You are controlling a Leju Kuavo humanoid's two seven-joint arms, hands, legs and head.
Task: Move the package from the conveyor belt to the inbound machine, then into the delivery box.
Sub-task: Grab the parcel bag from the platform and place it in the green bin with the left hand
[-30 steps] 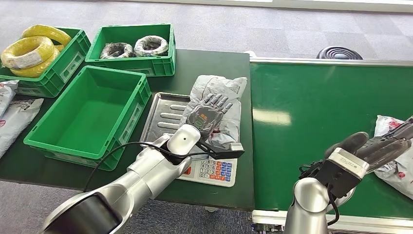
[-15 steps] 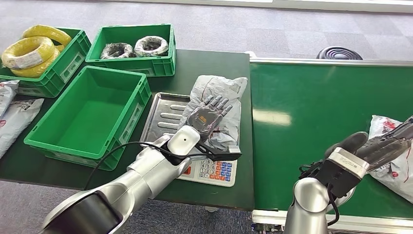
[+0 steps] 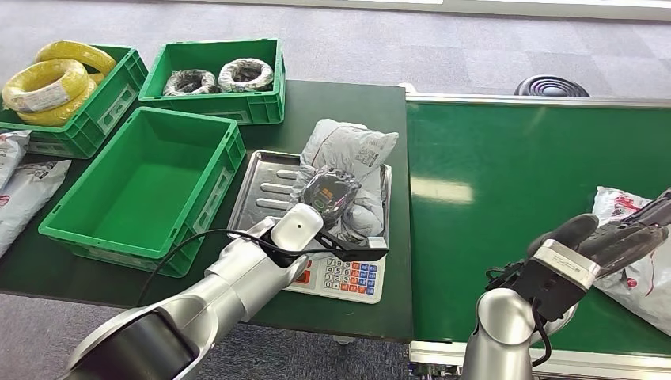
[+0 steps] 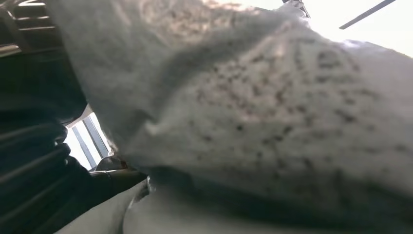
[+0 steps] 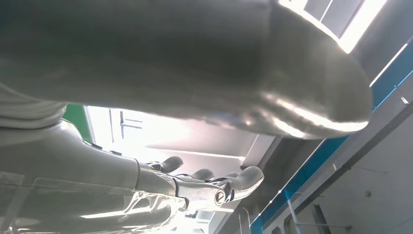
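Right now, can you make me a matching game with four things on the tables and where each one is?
Things:
1. crumpled grey plastic package
2. yellow cable coils
3. white plastic package with red print
4. white calculator-style keypad

Places:
A. on the green conveyor belt, by the right hand
B. in the far-left green crate
C. on the silver metal tray, under the left hand
D. at the near edge of the dark table, in front of the tray

Pairs: 1-C, 2-B, 3-A, 4-D
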